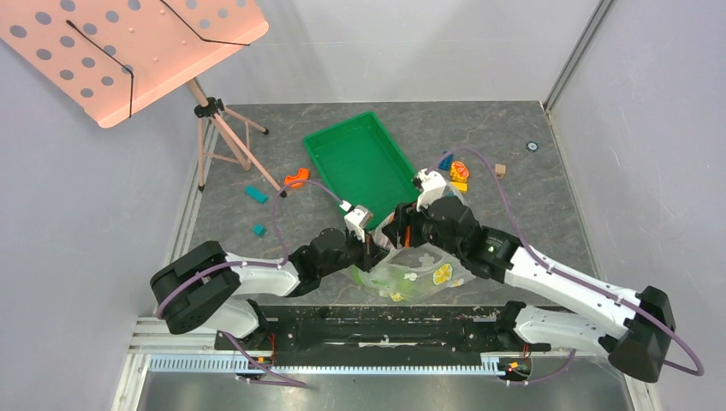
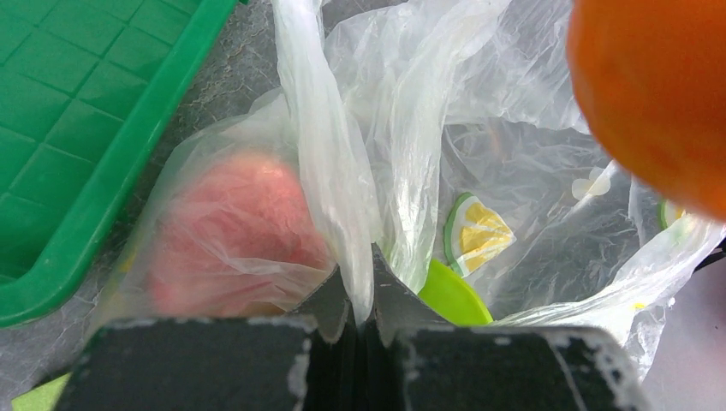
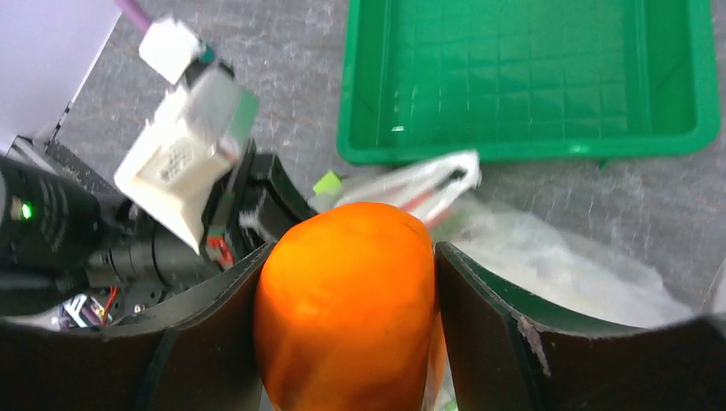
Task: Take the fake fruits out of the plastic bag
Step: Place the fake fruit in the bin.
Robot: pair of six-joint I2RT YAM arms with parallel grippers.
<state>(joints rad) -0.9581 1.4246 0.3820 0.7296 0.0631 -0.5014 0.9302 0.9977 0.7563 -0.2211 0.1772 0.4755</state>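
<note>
Table: grey mottled table (image 1: 531, 197) enclosed by pale walls; both arms reach in from its near edge.
Bag position: the plastic bag (image 1: 411, 274) lies crumpled on the table between the two arms, just beside the near corner of the green tray (image 1: 360, 171).
Fruit in hand: the orange (image 3: 347, 308) sits between the fingers of the right tool (image 3: 351, 253), raised above the bag mouth, with no film over it.
Fruit in bag: the peach (image 2: 231, 231) shows pink through the film on the tray side; the green piece (image 2: 449, 295) shows lower down, near the bag's middle.
Fruit not located: the watermelon ball cannot be made out in any view.
Progress: judged early. One fruit is lifted free but not yet set down; at least two are inside the bag; no fruit is seen lying on the table or in the tray.
Right tool state: jaws spread wide and closed against both sides of the orange.
Left tool state: the left tool (image 2: 364, 282) is closed tight, pinching a gathered strip of bag film that rises between its fingers, which anchors the bag.
Surroundings: an orange curved toy (image 1: 296, 177) lies left of the tray; building blocks (image 1: 458, 174) lie right of it; a pink perforated stand (image 1: 128, 51) occupies the far left corner.
</note>
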